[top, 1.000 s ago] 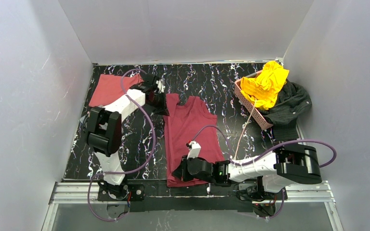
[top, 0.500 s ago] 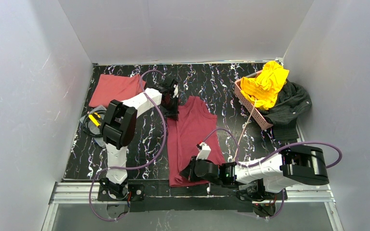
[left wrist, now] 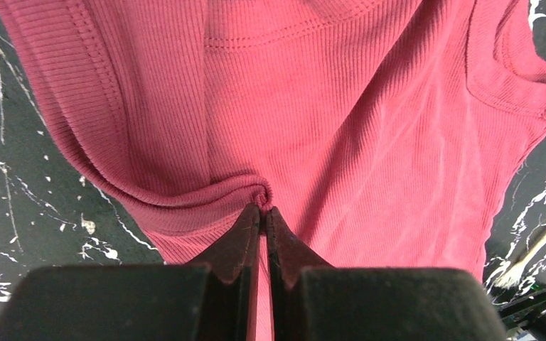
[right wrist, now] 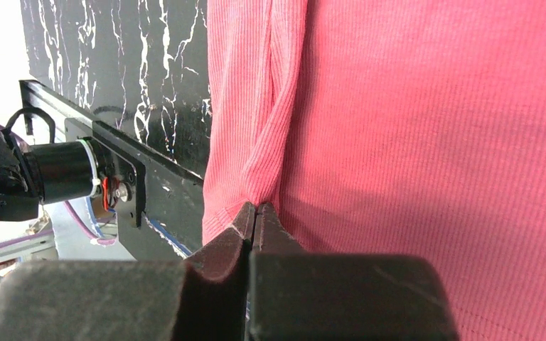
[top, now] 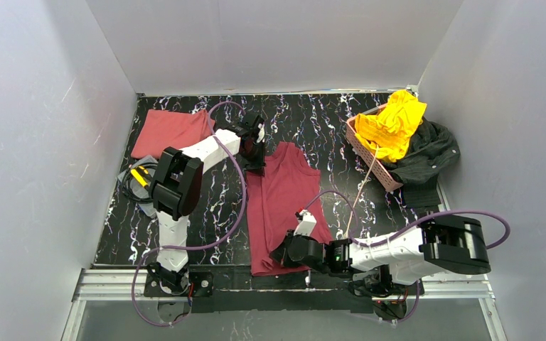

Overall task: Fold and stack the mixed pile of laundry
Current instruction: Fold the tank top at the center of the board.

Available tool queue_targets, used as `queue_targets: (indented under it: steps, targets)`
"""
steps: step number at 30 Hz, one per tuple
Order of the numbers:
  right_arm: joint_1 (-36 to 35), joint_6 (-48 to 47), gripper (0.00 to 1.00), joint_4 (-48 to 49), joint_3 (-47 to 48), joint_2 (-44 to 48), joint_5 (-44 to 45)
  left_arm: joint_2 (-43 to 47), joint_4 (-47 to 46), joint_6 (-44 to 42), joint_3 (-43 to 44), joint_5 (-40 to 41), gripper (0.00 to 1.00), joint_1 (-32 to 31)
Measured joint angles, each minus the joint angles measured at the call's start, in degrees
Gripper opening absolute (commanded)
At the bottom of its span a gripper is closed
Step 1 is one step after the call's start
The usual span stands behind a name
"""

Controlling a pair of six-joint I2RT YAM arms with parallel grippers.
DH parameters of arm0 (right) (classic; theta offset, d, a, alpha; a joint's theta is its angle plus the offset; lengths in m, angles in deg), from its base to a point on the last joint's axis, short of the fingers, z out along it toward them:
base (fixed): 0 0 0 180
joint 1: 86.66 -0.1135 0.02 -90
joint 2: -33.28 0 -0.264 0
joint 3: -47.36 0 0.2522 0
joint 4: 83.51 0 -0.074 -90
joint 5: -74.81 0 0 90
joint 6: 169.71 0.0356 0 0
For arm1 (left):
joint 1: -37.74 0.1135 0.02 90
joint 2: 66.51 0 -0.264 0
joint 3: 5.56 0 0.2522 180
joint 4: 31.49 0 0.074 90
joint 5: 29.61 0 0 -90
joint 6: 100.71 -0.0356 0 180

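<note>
The dark maroon garment (left wrist: 341,106) is ribbed knit cloth, matt, its fine ridges plain to see, with a thicker ribbed band along the edge; the salmon-red garment (top: 170,131) looks a smoother, flatter cloth, also matt; the yellow garment (top: 394,121) is soft, crumpled cloth; the charcoal garment (top: 434,153) is a dull dark fabric; the basket (top: 367,155) is pink lattice plastic; the desk (top: 313,117) has a black top veined white like marble, faintly glossy; the left gripper (left wrist: 263,213) and right gripper (right wrist: 254,209) are matt black plastic, slightly grainy; the right arm (top: 391,250) wears smooth white and black plastic with a light sheen; the rail (top: 106,283) at the near edge is bare silvery metal; the walls (top: 277,42) are matt and pale.
</note>
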Motion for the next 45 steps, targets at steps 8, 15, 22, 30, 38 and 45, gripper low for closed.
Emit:
queue_targets:
  steps: [8, 15, 22, 30, 38, 45]
  targets:
    - [-0.1, 1.1, 0.43, -6.1, 0.0, 4.5, 2.0, 0.0, -1.9, 0.4, 0.0, -4.6, 0.38, -0.1]
    - [-0.1, -2.2, 0.65, -16.0, 1.4, 11.3, 5.3, 3.9, -3.6, -1.5, -0.6, -6.9, 0.55, 0.3]
    - [-0.1, -10.1, 0.65, -24.0, 9.8, 11.4, 7.1, 7.8, -4.3, -2.2, -0.1, -6.4, 0.56, 4.9]
    - [-0.1, -12.6, 0.55, -26.3, 12.2, 3.4, 6.6, -3.1, -1.2, -2.4, 8.7, -3.8, 0.59, 10.8]
    - [-0.1, -12.5, 0.36, -26.4, 12.0, 2.1, 5.4, -10.9, 0.9, -2.7, 14.0, -3.6, 0.58, 12.0]
    - [-0.3, -11.9, 0.3, -26.0, 9.4, 2.2, 4.2, -13.0, 0.8, -3.0, 17.0, -3.7, 0.53, 12.1]
